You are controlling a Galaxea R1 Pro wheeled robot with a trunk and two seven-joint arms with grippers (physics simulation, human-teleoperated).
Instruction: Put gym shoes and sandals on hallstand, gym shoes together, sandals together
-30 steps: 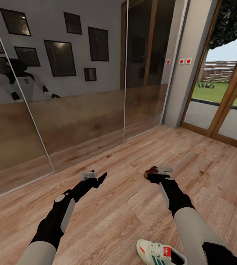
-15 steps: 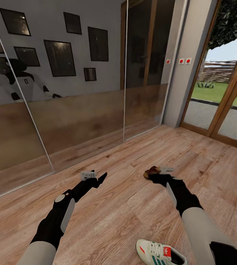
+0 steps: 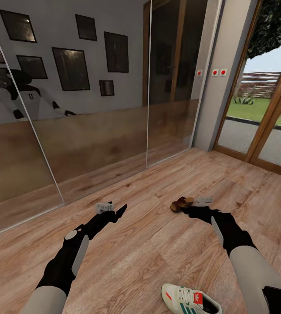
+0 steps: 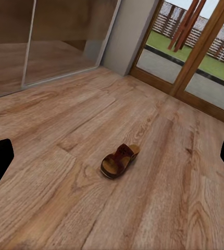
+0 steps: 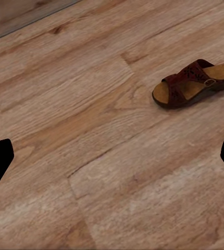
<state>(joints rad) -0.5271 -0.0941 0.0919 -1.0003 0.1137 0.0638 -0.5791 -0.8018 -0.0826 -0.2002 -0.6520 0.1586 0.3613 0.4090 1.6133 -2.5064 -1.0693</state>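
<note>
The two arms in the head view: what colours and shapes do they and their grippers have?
Both arms have light grey upper segments, then black forearms with a pale grey strip along each. The left arm carries a round grey cap. Left gripper and right gripper have black, pointed fingers and a small white block at the wrist.

Both arms reach forward and low, left gripper (image 3: 114,209) and right gripper (image 3: 191,207) apparently spread.

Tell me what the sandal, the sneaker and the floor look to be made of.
Sandal: brown leather-look straps, matte, with a small buckle; tan insole, perhaps cork or suede.
Gym shoe: white smooth upper, leather or synthetic, with green stripes and a red patch.
Corridor floor: wood-grain planks with visible seams and knots, low sheen; could be laminate.
</note>
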